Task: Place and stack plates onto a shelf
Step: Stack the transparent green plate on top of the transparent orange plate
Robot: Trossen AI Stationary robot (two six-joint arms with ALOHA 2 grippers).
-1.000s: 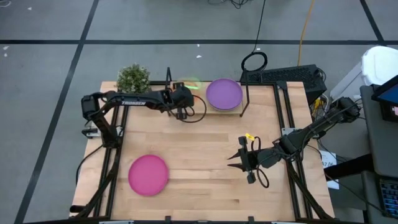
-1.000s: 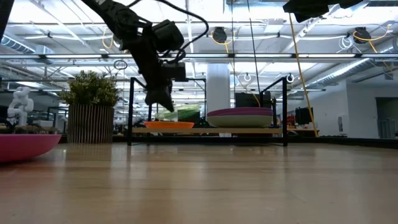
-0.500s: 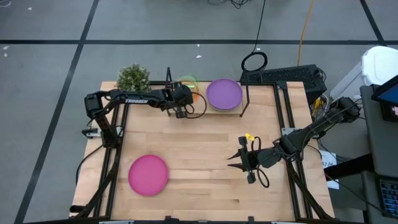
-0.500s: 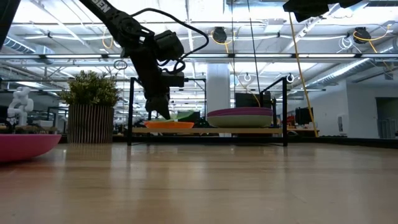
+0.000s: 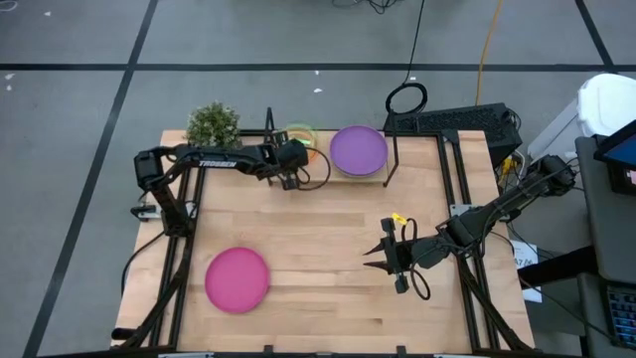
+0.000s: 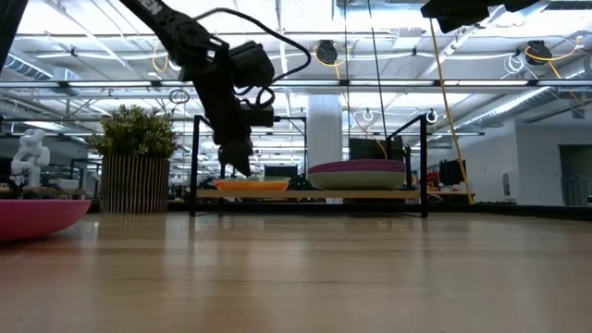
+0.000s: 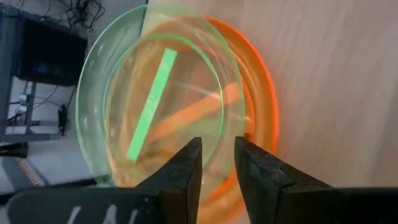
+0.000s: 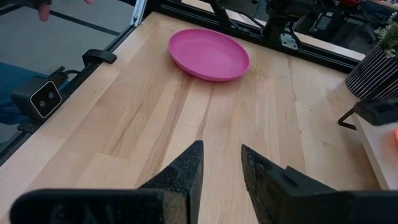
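Looking left to right, I see a round, smooth magenta plate (image 5: 238,279) lying flat on the pale wood-grain table (image 5: 328,229), near its front-left corner. The left gripper (image 7: 217,163) hangs over the left end of the low shelf (image 5: 373,177), fingers slightly parted above a see-through green plate (image 7: 134,93) that sits atop an orange plate (image 7: 260,106). Beside them rests an opaque purple plate (image 5: 358,149). My right gripper (image 8: 221,168) waits over bare table, fingers slightly apart, holding nothing.

Overhead and table-level views, both on the shelf (image 5: 333,169); wrist cameras seemingly close.
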